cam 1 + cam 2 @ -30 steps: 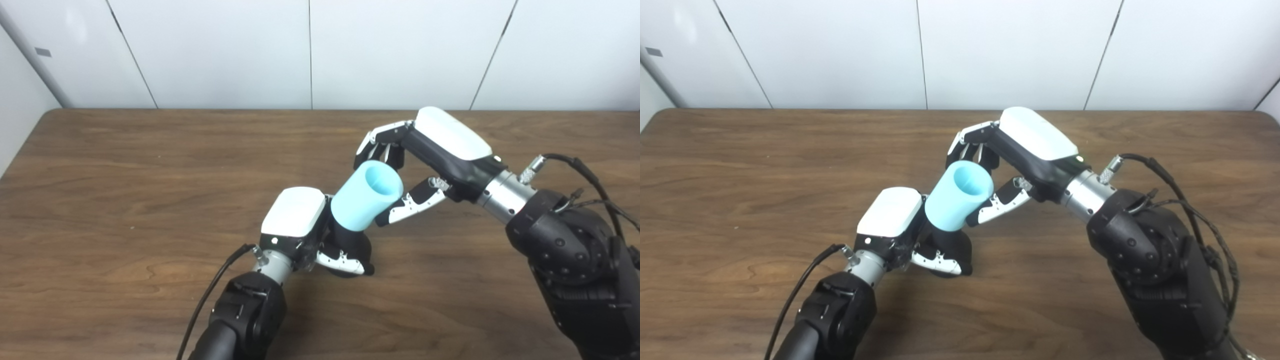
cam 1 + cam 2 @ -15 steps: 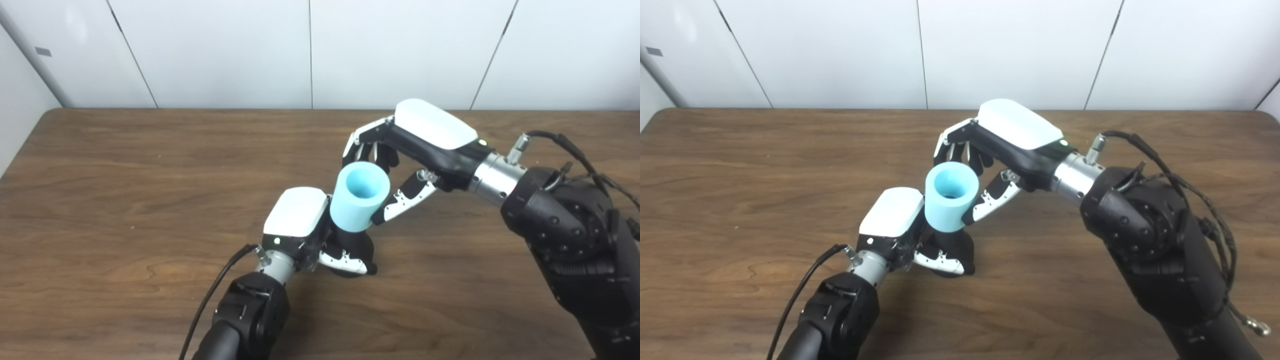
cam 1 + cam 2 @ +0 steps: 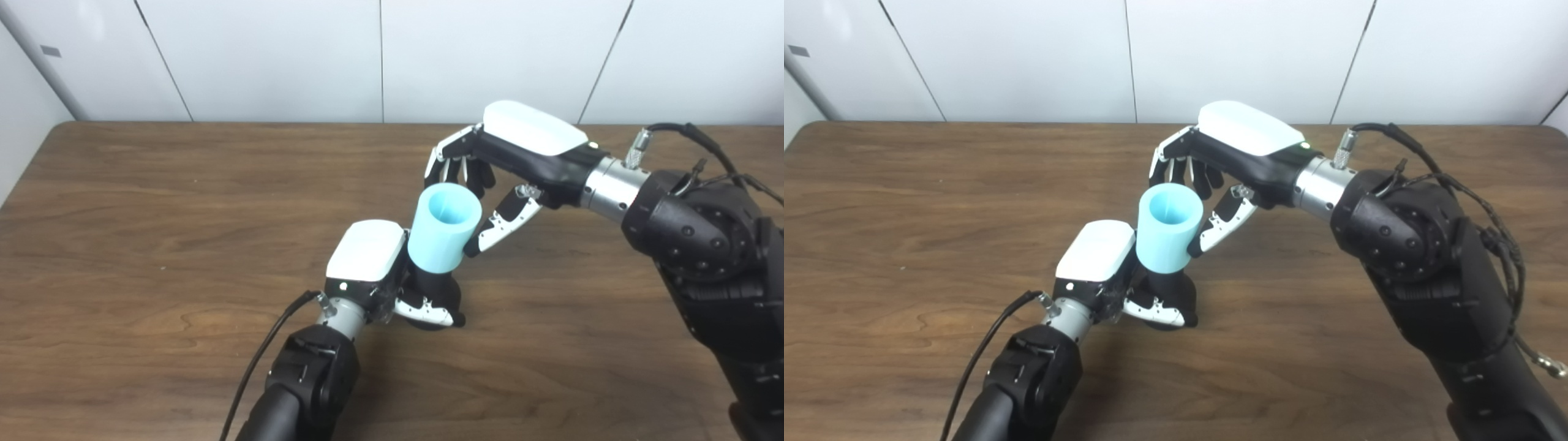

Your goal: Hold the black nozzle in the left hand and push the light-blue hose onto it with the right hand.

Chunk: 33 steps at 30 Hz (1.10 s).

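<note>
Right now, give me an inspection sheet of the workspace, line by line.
Surface: brown wooden table, no marks visible.
Job's things: light-blue hose sits on top of the black nozzle, open end up.
Clutter: nothing seen.
Hands: left hand wrapped around the nozzle; right hand has fingers and thumb at the hose's upper part.
Cables: black cable along the left arm; black cables at the right arm.
Surroundings: white panelled wall behind the table.

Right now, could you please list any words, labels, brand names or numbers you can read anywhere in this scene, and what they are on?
None can be read: the light-blue hose, black nozzle, left hand, right hand, table and wall panels show no legible text.
The small grey plate on the wall is too small to read.
</note>
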Motion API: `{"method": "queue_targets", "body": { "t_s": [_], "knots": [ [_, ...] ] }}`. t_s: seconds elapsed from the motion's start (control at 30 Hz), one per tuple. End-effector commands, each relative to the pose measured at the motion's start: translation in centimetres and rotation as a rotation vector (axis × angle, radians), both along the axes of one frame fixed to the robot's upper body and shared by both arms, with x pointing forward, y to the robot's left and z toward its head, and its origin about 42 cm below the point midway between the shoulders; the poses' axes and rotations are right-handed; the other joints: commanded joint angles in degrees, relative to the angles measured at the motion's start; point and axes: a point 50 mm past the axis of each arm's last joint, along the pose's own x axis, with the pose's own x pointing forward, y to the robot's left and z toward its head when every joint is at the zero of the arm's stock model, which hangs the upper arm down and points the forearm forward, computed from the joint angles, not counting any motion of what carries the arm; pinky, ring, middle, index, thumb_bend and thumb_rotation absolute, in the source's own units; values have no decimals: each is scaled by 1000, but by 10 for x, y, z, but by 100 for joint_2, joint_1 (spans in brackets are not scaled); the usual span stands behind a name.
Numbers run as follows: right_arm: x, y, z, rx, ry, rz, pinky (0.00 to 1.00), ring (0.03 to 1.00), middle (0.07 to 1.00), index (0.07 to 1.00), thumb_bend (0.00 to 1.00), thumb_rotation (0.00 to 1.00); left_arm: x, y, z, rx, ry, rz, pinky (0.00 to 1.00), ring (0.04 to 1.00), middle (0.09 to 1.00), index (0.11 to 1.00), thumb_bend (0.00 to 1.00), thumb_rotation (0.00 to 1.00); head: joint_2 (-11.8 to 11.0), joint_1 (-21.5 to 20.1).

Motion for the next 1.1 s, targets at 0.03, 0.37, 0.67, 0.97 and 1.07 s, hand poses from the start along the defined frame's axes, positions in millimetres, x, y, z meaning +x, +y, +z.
{"method": "queue_targets", "body": {
  "t_s": [0.03,0.37,0.67,0.97,1.07],
  "knots": [
    [7,-6,17,14,-62,-9,358,376,499,537,512,0,-4,-3,-5,14,24,-13,824,646,493,484,525,0,1,5],
    [15,-8,4,28,-29,-10,377,387,506,512,516,0,-6,-5,-4,23,24,-15,830,654,510,473,523,0,32,-22],
    [9,4,8,13,-44,10,376,380,503,532,513,0,-6,-8,-4,20,31,-28,839,659,507,475,523,0,57,-26],
    [1,-13,18,-85,-23,-9,524,598,641,657,839,172,-4,-9,-4,22,34,-20,844,674,519,468,522,0,54,-43],
    [-2,-28,19,-146,10,-31,675,753,766,787,972,305,-4,-7,-5,25,32,-18,839,671,515,470,523,0,49,-40]
  ]
}}
